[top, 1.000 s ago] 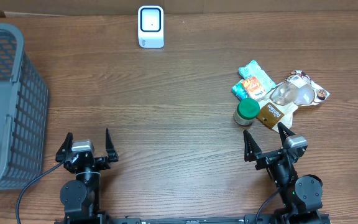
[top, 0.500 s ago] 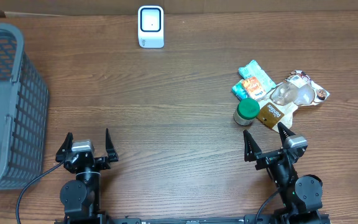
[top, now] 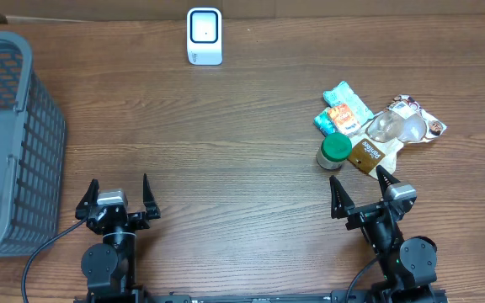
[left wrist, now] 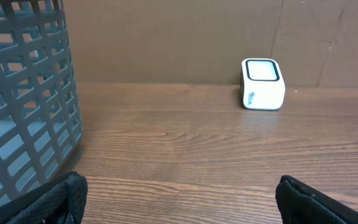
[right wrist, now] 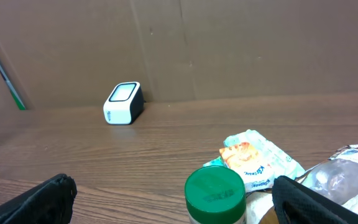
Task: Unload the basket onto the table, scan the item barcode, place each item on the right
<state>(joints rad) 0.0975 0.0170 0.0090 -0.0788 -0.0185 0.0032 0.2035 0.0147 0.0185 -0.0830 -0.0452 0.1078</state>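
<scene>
Operator, at the far left of the table [top: 226,101] you have a grey basket [top: 7,143] of open lattice, running out past the frame edge. Near it, at the table's near edge, your left end effector [top: 119,187] stands with its jaws spread as wide as they go and nothing between them. Its wrist view shows the dark fingertips [left wrist: 58,199] low in the two corners, with bare wood between. Further right, at the far edge and well apart from both arms, the white barcode scanner [top: 205,36] stands upright (its dark-rimmed window faces upward). On the right half of the table the items lie in a tight cluster. A green-lidded jar [top: 335,150] stands upright nearest you, and a teal snack packet [top: 343,109] lies flat just beyond it. A crinkled clear bag [top: 402,126] lies to their right, its brown-labelled end just beside the jar. Your right end effector [top: 357,181] sits at the near edge just short of the jar, jaws likewise fully apart and holding nothing. One fingertip looks close to the bag's brown corner from above, but it is well clear of it and not touching.
</scene>
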